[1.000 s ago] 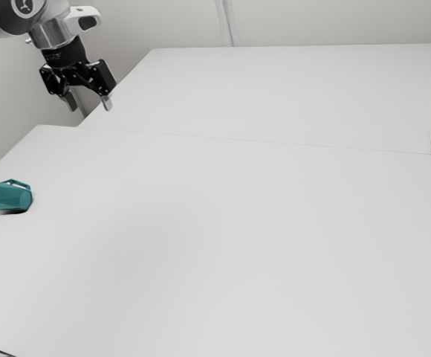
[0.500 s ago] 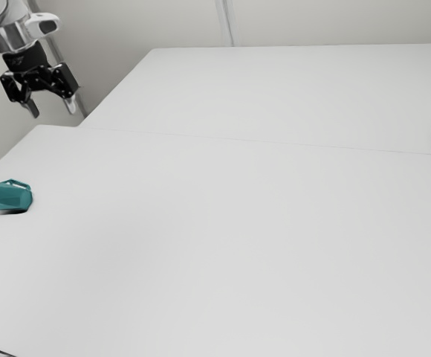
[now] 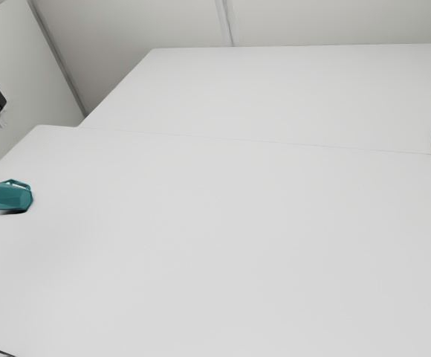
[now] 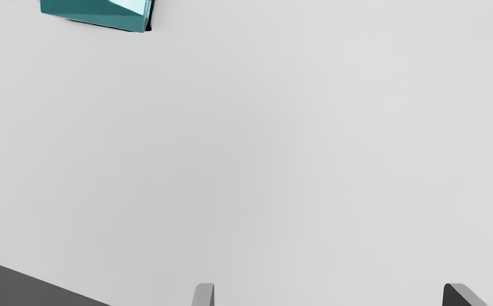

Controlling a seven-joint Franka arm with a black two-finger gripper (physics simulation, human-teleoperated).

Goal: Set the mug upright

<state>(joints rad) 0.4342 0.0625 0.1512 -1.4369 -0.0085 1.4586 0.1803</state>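
Your claw (image 4: 330,294) is spread and empty, well apart from the mug (image 3: 10,197), which lies on its side on the bench (image 3: 230,245). Grip it off-centre and its slanted faces could slip or roll away from you.

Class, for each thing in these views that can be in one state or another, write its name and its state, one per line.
Mug, lying on its side on the table, not held.
Tool, open, nothing between its fingers, apart from the mug.
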